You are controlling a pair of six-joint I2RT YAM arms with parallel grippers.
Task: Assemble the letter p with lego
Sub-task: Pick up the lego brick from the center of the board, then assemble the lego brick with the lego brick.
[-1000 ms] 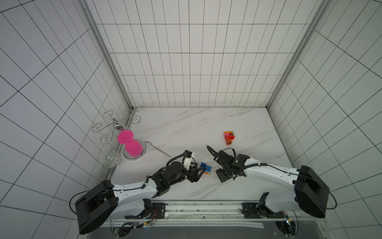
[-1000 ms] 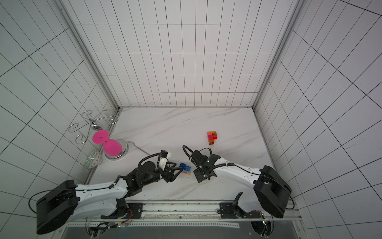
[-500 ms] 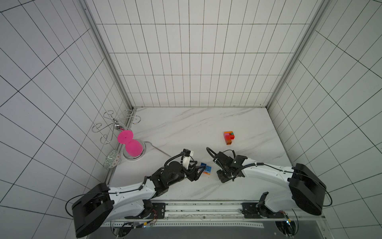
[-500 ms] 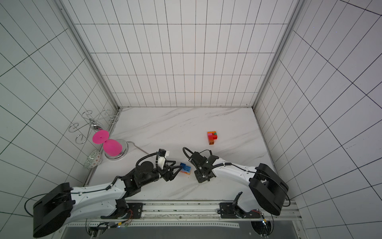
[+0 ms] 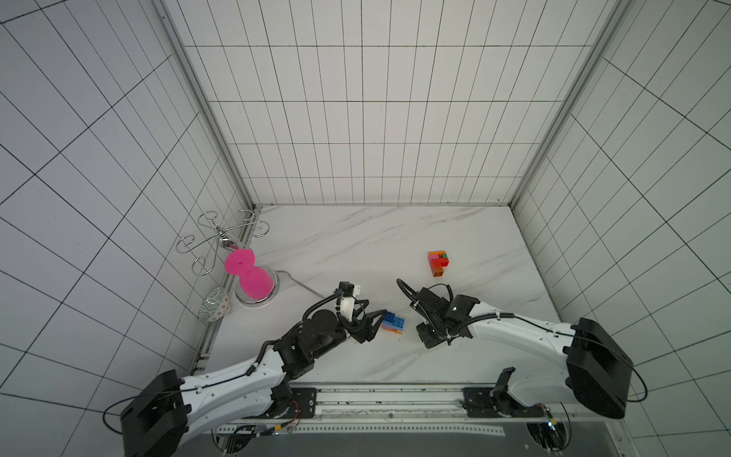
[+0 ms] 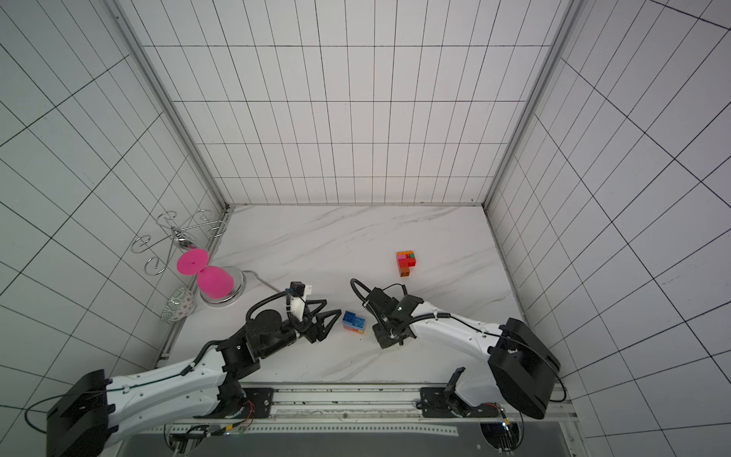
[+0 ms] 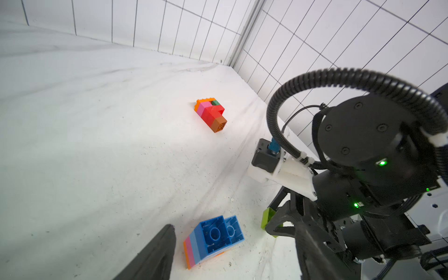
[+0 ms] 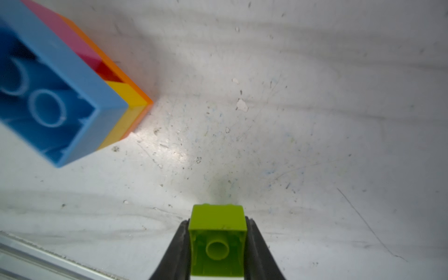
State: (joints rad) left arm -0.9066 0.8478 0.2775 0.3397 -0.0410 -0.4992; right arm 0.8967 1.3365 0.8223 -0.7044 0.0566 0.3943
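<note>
My right gripper point(image 8: 217, 221) pinches a lime brick point(image 8: 218, 213) low in the wrist frame, hollow side toward the lens and studs leading, I judge so it can press onto something. The blue-topped stack point(image 5: 394, 323) lies just beside it, centre of a top view, hollow face showing. My left gripper point(image 5: 375, 325) stands spread at its end, likely to steady it. The red-orange cluster point(image 5: 438, 263) sits well apart, up and right.

A lab robot cell is shown: a marble table point(image 5: 356, 245) is enclosed by white gridded walls point(image 5: 356, 118), and a left arm point(image 5: 237, 380) and right arm point(image 5: 526, 348) are mounted on a rail point(image 5: 395, 413).
</note>
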